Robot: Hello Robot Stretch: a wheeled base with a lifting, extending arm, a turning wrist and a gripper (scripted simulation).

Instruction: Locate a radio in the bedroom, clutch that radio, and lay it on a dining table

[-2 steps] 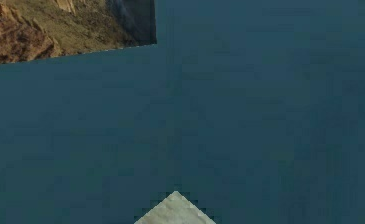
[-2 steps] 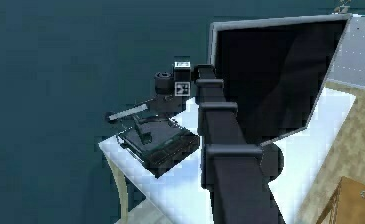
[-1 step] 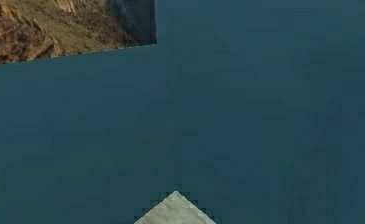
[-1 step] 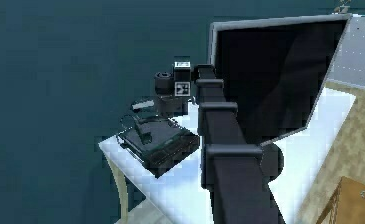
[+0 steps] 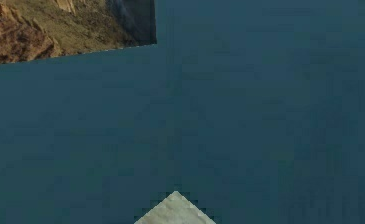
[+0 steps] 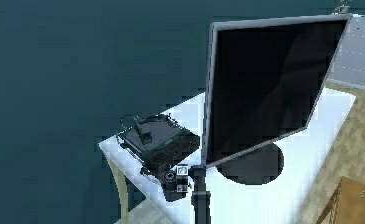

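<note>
A dark radio [image 6: 160, 142] lies flat on the white table [image 6: 320, 140] just beside the monitor [image 6: 270, 80] — long axis slanting toward the monitor's base. The gripper [image 6: 155, 162] meets the radio there — whether it holds anything cannot be told

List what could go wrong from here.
1. The monitor stands close beside the radio; the arm might knock it.
2. The radio lies near the table corner and could be pushed off.
3. I cannot tell whether the tool holds it, so a lift may fail.
</note>
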